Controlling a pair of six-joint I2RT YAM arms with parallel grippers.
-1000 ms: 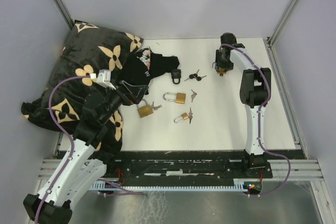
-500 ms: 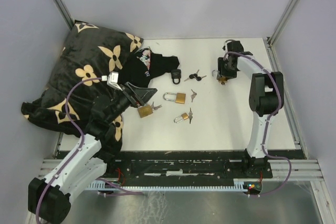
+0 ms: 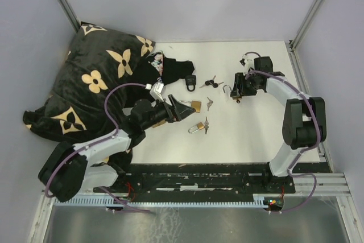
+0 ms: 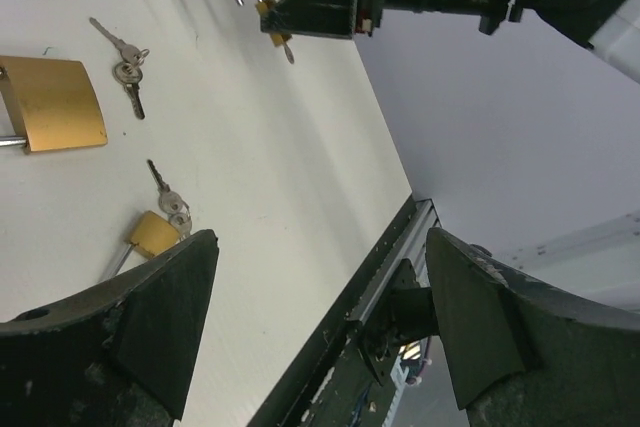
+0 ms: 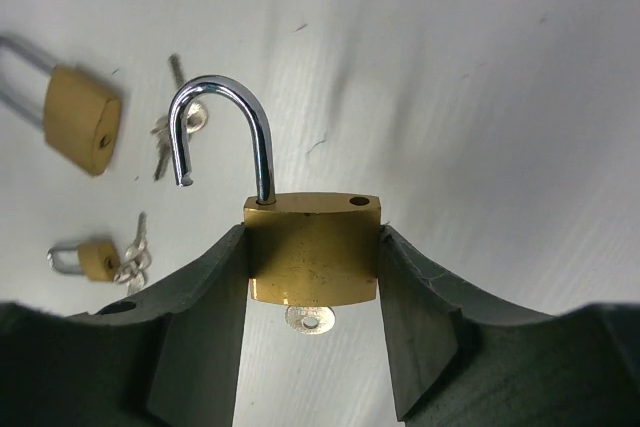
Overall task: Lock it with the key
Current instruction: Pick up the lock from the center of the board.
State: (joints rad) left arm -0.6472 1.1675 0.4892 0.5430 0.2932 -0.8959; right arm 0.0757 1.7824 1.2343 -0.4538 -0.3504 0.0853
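My right gripper (image 5: pixel 312 239) is shut on the sides of a brass padlock (image 5: pixel 312 252). Its steel shackle (image 5: pixel 225 112) stands swung open, and a silver key (image 5: pixel 309 319) sticks out of the bottom of the body. In the top view that padlock (image 3: pixel 230 90) hangs just above the white table at the right gripper (image 3: pixel 238 90). My left gripper (image 3: pixel 183 109) is open near the table's middle, over a large brass padlock (image 4: pixel 55 102). Nothing lies between its fingers (image 4: pixel 150 317).
A small brass padlock (image 3: pixel 197 126) with keys lies below the middle. Loose keys (image 3: pixel 209 103), a black padlock (image 3: pixel 190 82) and black-headed keys (image 3: pixel 211 81) lie farther back. A black flowered pillow (image 3: pixel 96 78) and a black cloth (image 3: pixel 168 71) fill the left. Frame rails (image 3: pixel 307 83) line the table.
My left arm has swung right from the pillow to the padlocks in the middle. My right gripper has carried its padlock nearer and turned it.
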